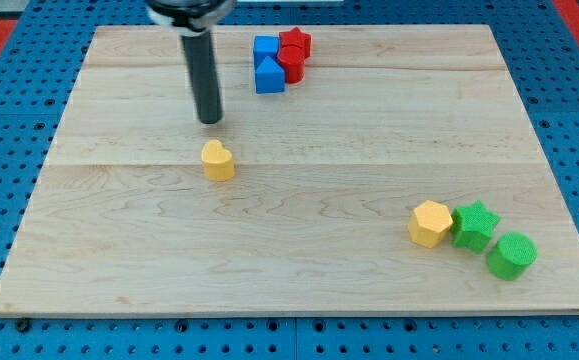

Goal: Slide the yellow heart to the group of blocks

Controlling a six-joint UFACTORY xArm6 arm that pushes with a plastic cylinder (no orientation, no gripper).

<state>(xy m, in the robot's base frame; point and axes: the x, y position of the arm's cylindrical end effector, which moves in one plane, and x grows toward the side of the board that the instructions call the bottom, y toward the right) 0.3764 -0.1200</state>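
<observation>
The rod has no gripper and holds nothing, its tip point(210, 121) hanging just above the yellow heart point(218, 160) left of the board's middle, a small, light, rigid block that should skid easily if pushed squarely.

Wooden board point(369, 150) on blue pegboard point(569, 110)

The board point(299, 200) is pale wood with fine grain — smooth, matt, made of joined planks. The yellow heart point(218, 160), the blue blocks point(267, 62) and the green star point(475, 225) look like solid plastic, with a soft, low shine. The dark rod point(205, 75) seems smooth — slightly glossy. The blue base point(9, 120) around is perforated.
</observation>
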